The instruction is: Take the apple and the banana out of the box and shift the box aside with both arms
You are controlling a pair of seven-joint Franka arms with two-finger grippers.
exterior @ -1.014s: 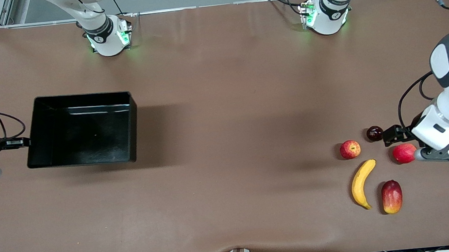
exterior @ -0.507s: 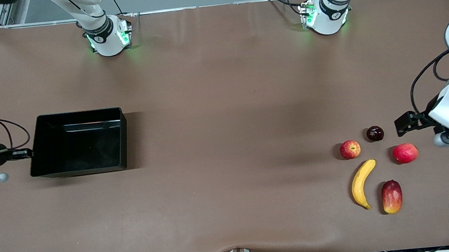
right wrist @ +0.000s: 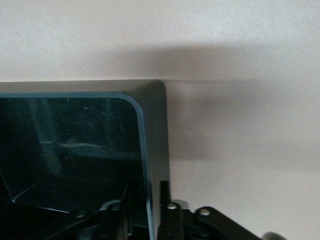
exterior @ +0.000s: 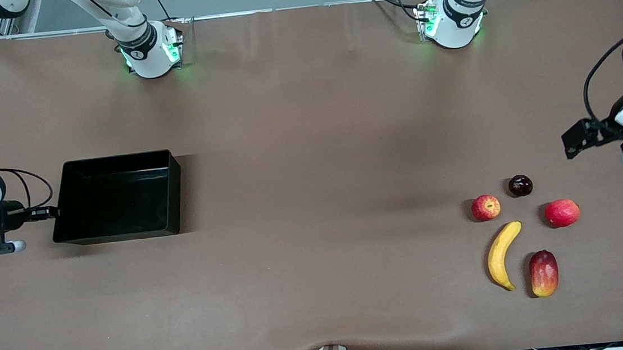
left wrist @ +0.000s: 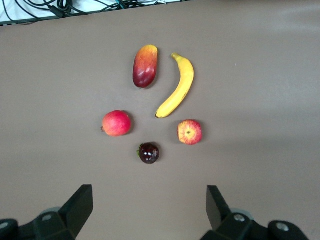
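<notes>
The black box [exterior: 116,197] rests on the table toward the right arm's end. My right gripper [exterior: 47,212] is at the box wall on that end, open, with one finger inside and one outside the wall [right wrist: 156,130]; in the right wrist view the gripper [right wrist: 147,185] straddles the rim with a small gap. The banana [exterior: 502,257] and the small streaked apple [exterior: 486,207] lie toward the left arm's end. My left gripper [exterior: 568,144] hangs open and holds nothing, over bare table beside the fruits. Its wrist view shows the banana [left wrist: 176,87] and apple [left wrist: 189,132] ahead of the gripper [left wrist: 149,205].
A plain red fruit [exterior: 562,213], a red-yellow mango [exterior: 544,273] and a dark plum [exterior: 520,185] lie round the banana and apple. Both arm bases stand along the table edge farthest from the front camera. Cables run along the edge nearest it.
The box came down onto the table and slid a little toward the middle; the right gripper's fingers loosened on its wall. The left gripper rose and drew away from the fruits.
</notes>
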